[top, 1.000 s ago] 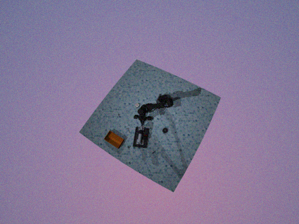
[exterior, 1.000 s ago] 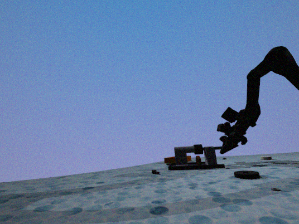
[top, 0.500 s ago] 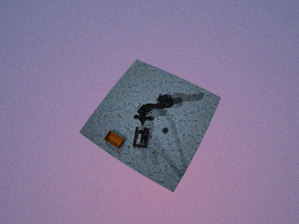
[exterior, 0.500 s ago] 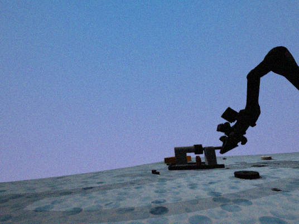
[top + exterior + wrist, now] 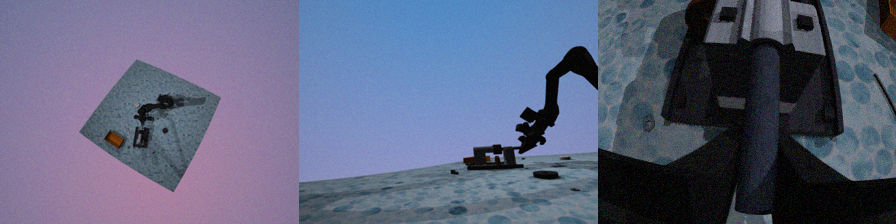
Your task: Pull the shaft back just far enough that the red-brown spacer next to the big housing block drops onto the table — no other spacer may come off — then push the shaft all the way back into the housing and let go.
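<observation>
While its jaws pinch the shaft [image 5: 517, 147] [image 5: 760, 130], shadows stripe the blue-spotted tabletop [image 5: 117, 103] [image 5: 410, 200] [image 5: 633, 90]

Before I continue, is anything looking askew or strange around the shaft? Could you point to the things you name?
Yes, perhaps: the red-brown ring [image 5: 146, 134] [image 5: 497, 160] [image 5: 698, 19] is standing low, to one side of the shaft [image 5: 517, 147] [image 5: 763, 115], upright on edge instead of flat.

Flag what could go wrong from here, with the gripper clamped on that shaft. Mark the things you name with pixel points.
The gripper [image 5: 142, 126] [image 5: 520, 150] [image 5: 756, 131] grips the shaft [image 5: 764, 95] near its outer end, so it might slip off during a push. The fingertips sit close to the near upright [image 5: 509, 156], and could bump it. A red-brown piece [image 5: 497, 160] stands low between the uprights; it may be knocked about.
</observation>
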### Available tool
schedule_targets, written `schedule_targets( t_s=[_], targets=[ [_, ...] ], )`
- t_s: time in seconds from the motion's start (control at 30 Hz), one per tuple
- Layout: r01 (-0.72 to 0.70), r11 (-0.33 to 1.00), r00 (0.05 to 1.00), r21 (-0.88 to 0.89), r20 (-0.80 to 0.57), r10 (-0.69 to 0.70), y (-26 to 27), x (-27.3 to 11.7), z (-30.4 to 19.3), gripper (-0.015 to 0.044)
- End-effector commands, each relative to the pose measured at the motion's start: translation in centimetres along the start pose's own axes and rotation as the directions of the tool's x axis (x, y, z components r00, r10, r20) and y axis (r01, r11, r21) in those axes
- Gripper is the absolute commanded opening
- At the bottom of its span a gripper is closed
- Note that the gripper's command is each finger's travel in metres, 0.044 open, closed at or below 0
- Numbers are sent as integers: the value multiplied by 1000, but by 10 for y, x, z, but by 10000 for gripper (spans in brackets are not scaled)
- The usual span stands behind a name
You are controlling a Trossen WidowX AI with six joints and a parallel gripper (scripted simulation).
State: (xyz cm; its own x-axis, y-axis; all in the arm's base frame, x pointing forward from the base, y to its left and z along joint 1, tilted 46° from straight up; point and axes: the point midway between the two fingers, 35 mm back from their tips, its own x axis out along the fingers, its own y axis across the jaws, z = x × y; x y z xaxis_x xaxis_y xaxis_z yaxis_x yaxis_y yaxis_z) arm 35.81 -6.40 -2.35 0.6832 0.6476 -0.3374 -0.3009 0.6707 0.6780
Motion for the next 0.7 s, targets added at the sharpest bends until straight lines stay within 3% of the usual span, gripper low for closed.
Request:
schedule_targets(
  t_s=[0.0, 0.67],
  targets=[
    [-3, 1000, 1000, -9, 1, 3, 0, 0, 1, 0],
    [-3, 1000, 1000, -9, 1, 3, 0, -1, 0, 0]
  ],
)
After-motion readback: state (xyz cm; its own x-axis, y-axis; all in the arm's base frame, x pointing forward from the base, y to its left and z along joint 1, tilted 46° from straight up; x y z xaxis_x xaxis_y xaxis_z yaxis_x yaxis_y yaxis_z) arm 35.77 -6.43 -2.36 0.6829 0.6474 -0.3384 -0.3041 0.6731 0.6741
